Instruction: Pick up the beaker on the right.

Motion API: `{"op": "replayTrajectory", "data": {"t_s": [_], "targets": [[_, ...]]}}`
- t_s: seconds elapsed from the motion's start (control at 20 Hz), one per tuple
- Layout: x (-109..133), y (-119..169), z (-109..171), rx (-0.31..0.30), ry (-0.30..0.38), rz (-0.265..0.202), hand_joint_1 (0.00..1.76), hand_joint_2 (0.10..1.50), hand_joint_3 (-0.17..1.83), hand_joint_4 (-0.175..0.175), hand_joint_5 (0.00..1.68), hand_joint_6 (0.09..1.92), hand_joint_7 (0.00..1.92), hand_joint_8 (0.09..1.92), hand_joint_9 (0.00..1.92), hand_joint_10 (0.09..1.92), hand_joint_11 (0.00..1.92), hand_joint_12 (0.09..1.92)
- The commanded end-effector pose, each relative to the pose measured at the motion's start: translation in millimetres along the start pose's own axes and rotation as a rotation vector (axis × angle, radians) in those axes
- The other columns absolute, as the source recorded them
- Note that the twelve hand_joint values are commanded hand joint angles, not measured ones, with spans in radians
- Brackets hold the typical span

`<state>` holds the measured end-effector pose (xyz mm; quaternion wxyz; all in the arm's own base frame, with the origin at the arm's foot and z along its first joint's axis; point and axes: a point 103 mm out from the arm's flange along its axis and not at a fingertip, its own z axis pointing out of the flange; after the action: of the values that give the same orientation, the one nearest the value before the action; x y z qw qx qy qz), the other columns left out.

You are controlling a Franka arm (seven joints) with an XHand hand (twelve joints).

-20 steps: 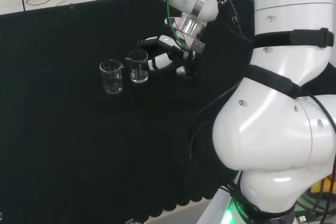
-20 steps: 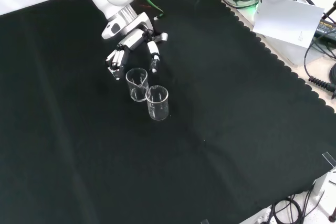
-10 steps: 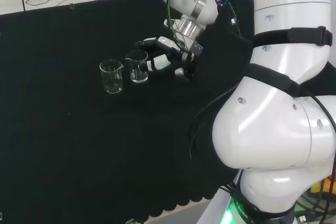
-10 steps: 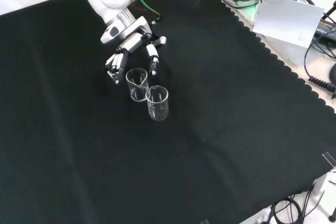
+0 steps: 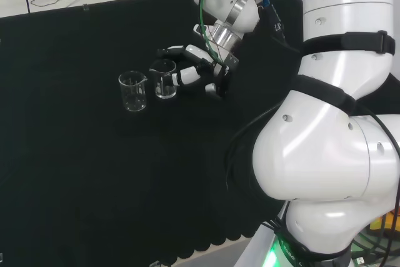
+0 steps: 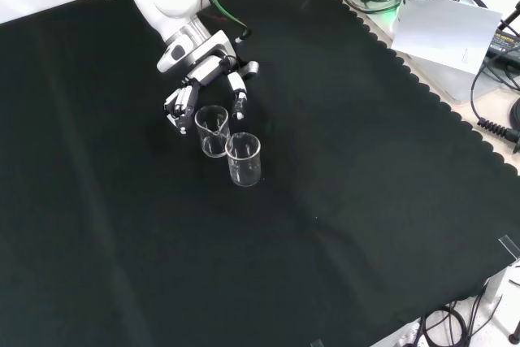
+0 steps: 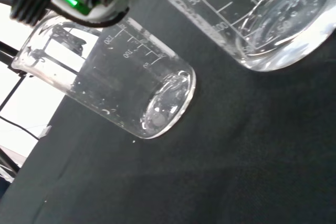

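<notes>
moving a little closer than a moment before, the hand (image 5: pixel 199 67) stood open around the right beaker (image 5: pixel 164 79), not yet holding it; left beaker (image 5: pixel 132 91) beside.

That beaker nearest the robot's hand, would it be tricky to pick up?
Probably a little. The beaker looks like smooth clear glass, so it may slip and could break if dropped. It appears empty, so likely light, and a nudge from the hand might knock it into the neighbouring beaker.
</notes>
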<state>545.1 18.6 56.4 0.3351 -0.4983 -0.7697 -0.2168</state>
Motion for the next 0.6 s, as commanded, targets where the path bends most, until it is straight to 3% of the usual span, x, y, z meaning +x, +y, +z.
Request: {"op": "replayTrajectory", "data": {"t_s": [0.05, 0.6], "targets": [[-0.1, 2.5, 4.0, -0.009, 0.017, -0.005, 0.87, 0.52, 0.55, -0.030, 0.53, 0.09, 0.39, 0.69, 0.48, 0.61, 0.05, 1.39], [-6.4, 5.4, 12.3, -0.025, 0.027, 0.006, 0.89, 0.52, 0.57, -0.027, 0.56, 0.09, 0.42, 0.67, 0.50, 0.59, 0.06, 1.38]]}}
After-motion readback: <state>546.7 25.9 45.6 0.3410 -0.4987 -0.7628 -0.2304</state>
